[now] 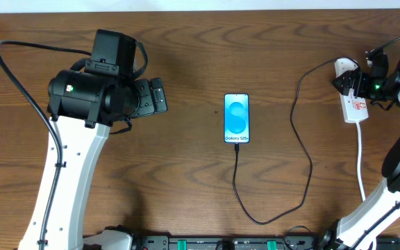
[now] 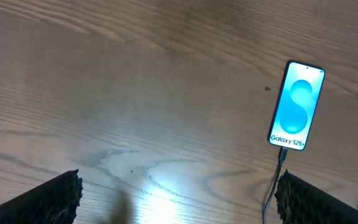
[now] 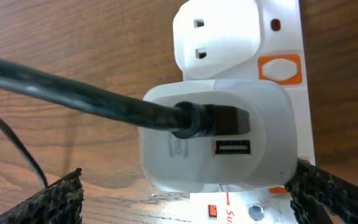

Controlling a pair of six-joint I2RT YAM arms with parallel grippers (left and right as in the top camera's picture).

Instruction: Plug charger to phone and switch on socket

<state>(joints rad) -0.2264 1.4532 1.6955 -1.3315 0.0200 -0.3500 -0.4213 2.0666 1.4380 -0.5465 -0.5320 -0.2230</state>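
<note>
Right claw [image 3: 194, 198], released, straddles the white charger plug [image 3: 216, 143] seated in the narrow white power strip [image 3: 288, 31]. An orange switch [image 3: 279, 68] lies just beyond, along the strip's long axis. The blue-lit smartphone [image 1: 236, 118] lies well apart on the table.

Phone [image 1: 236, 118] in overhead and left-wrist views
</note>
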